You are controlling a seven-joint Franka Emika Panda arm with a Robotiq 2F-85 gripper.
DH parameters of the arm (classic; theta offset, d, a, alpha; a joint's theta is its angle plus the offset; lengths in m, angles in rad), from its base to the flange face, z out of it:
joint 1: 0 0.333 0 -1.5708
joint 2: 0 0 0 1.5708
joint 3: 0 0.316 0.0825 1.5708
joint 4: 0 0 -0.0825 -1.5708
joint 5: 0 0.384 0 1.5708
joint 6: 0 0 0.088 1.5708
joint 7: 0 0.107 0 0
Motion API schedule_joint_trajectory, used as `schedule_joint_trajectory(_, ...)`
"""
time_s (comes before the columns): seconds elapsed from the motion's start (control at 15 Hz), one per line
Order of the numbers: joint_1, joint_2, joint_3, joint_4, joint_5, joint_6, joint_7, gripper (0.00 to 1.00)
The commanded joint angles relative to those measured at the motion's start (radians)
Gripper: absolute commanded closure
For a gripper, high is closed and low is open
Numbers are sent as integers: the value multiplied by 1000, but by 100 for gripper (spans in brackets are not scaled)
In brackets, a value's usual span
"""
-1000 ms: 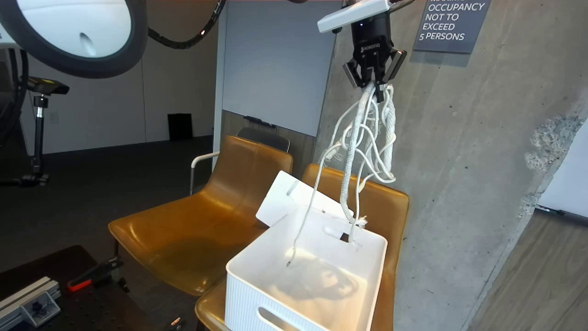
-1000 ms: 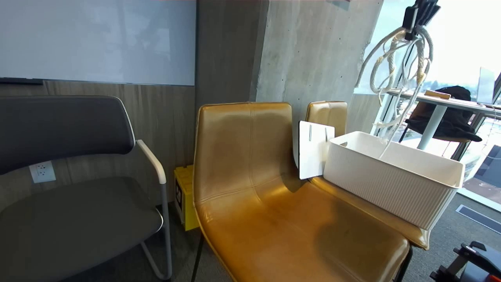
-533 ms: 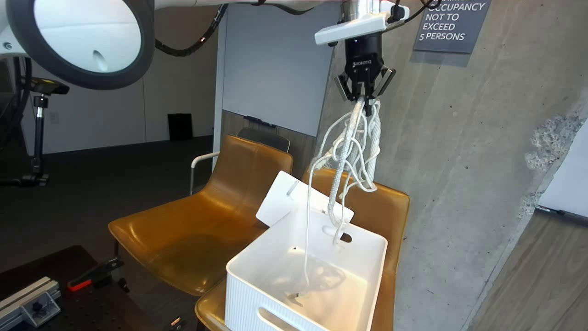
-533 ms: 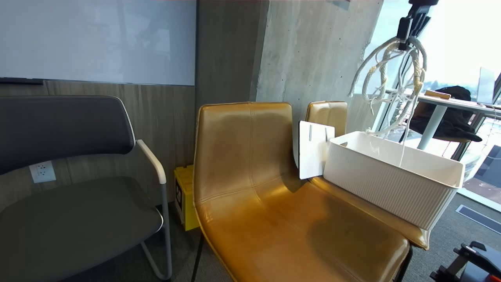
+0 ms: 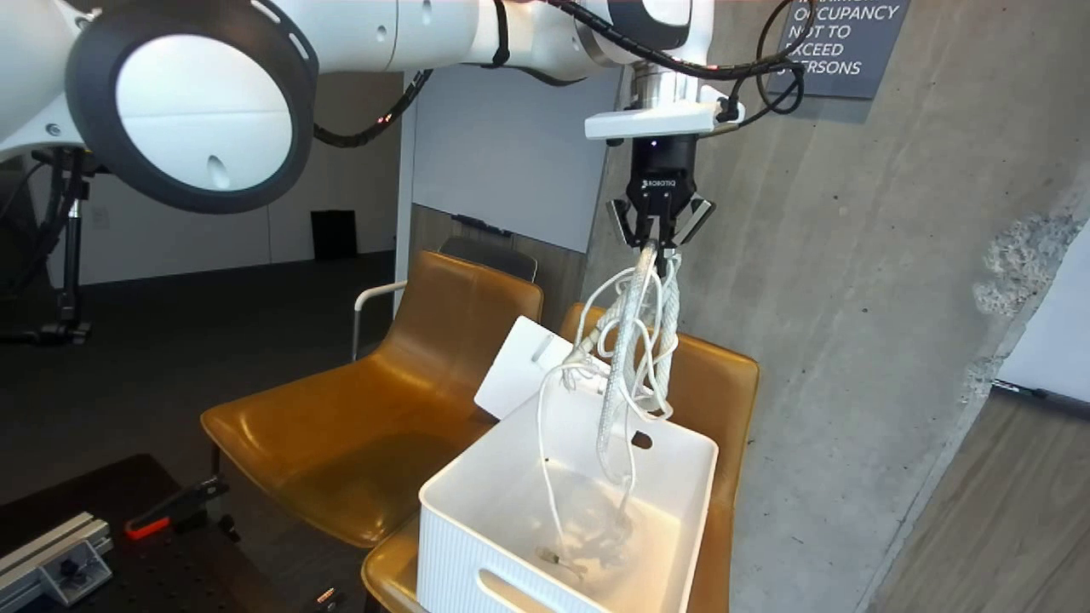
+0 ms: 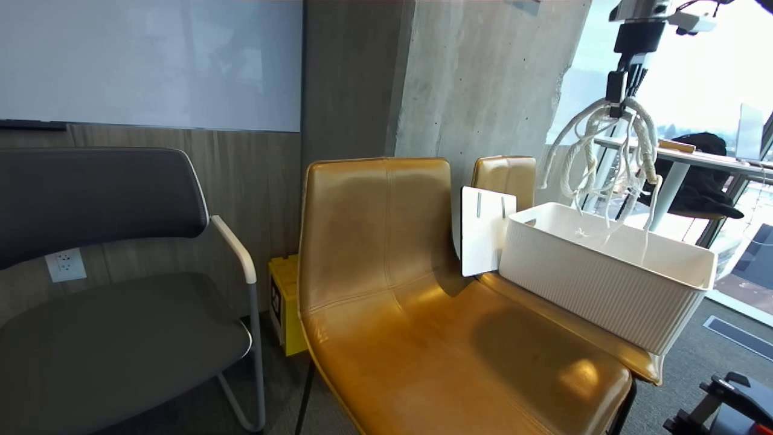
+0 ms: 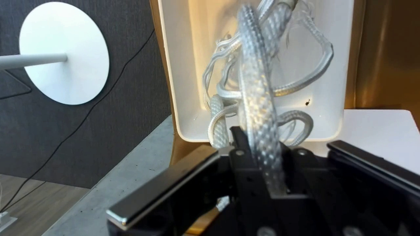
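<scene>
One bundle of white rope (image 5: 627, 340) hangs from the gripper (image 5: 657, 254), whose fingers are clamped on it, some strands dipping into the white bin (image 6: 598, 290) at six o'clock below in an exterior view. There, at the bin's nine o'clock, a flat white panel (image 6: 482, 235) stands just beside it, then a tan chair (image 6: 410, 302) and, well apart, a dark chair (image 6: 102, 199); a table (image 6: 700, 157) stands farther back at one o'clock.

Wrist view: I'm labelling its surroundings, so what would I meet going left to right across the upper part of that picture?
Round white base → black cable → white bin, with the white rope seen across it → wide stretch of brown chair.
</scene>
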Motion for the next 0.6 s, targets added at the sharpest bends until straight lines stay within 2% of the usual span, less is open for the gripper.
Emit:
schedule_joint_trajectory(0.0,-12,48,15,43,9,0,-67,96)
schedule_joint_trajectory(0.2,-1,51,3,29,-5,22,-59,96)
schedule_joint_trajectory(0.53,35,19,-20,-4,-49,-95,-70,96)
